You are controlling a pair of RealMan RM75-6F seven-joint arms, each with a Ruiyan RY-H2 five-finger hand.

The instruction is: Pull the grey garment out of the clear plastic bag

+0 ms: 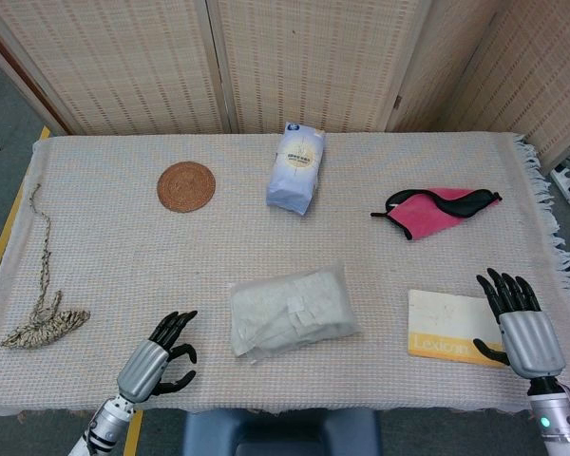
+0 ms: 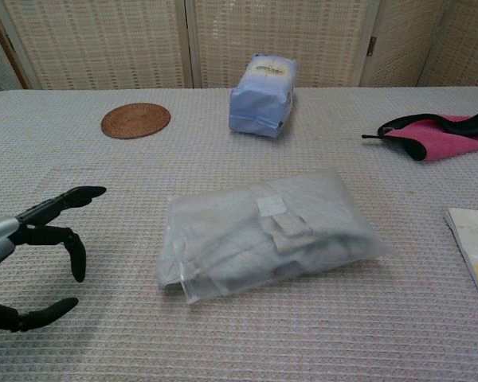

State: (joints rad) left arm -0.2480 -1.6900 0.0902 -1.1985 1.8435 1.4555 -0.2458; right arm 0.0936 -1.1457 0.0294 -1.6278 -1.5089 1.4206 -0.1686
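The clear plastic bag [image 2: 267,232] with the grey garment [image 2: 247,239] inside lies in the middle of the bench [image 1: 123,275], untouched. The left hand [image 2: 32,255], fingers half curled and empty, is near its left end; it should pin that end. The right hand [image 1: 521,326], spread, hovers beside a book [image 1: 453,326]. A woven cloth covers the bench; folding screens [image 1: 294,57] stand behind.

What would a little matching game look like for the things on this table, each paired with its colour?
Things:
1. coaster
2. cloth
3. packet
4. book

Colours:
A. pink with black trim
B. white and yellow
C. brown
D. pale blue and white

Pairs: 1-C, 2-A, 3-D, 4-B
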